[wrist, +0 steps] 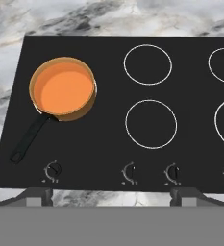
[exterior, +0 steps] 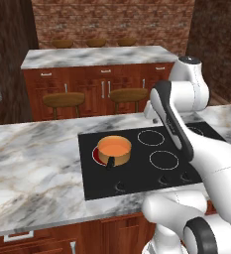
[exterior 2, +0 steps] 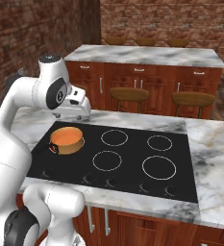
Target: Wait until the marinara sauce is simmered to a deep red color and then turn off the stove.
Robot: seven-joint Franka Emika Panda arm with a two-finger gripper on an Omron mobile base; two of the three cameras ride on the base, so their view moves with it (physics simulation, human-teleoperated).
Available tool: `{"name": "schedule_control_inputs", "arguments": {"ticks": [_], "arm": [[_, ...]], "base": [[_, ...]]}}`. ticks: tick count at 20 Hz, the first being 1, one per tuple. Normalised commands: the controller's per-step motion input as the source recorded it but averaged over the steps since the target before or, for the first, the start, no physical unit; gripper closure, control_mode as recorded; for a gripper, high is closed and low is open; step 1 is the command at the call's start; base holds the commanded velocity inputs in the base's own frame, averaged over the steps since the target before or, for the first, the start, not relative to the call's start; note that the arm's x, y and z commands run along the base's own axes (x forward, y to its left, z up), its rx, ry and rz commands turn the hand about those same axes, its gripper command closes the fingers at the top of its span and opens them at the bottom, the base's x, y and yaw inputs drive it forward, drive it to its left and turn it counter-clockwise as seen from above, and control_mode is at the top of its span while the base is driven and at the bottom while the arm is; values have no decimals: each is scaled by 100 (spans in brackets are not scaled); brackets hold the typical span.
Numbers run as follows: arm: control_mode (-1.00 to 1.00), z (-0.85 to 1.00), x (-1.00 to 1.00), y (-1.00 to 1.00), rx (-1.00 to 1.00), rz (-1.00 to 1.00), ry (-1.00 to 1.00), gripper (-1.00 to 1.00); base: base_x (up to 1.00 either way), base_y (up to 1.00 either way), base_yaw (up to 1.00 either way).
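While poised high above the flat black glass cooktop (wrist: 108,144), hangs apart from everything, the two-finger gripper (wrist: 111,194) spread wide with nothing between its dark tips. Below, in the hand view, sits a small tan-sided pot (wrist: 63,89) over the far-left burner, filled with smooth orange marinara sauce (wrist: 64,90), orange rather than deep red. Sticks out from the pot toward the knob edge, at a slant, a short dark handle (wrist: 29,137). Glows red under the pot's edge in the left base view, a burner patch (exterior: 96,155). Lie bare beside it thin white ring burners (wrist: 150,123). Runs along the near edge a row of small dark knobs (wrist: 53,169). Surrounds the cooktop a grey-veined marble countertop (exterior: 32,163). Beyond, wooden bar stools (exterior 2: 129,94) before a marble-topped island.
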Motion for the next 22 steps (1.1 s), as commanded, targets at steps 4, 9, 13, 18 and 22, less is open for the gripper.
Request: {"name": "schedule_control_inputs", "arguments": {"ticks": [4, 9, 13, 18, 22], "arm": [[-100, 0, 0, 0, 0, 0, 0, -100], [-100, 0, 0, 0, 0, 0, 0, -100], [-100, 0, 0, 0, 0, 0, 0, -100], [-100, 0, 0, 0, 0, 0, 0, -100], [-100, 0, 0, 0, 0, 0, 0, -100]], "base": [[0, 0, 0], [0, 0, 0], [0, 0, 0], [0, 0, 0], [0, 0, 0]]}}
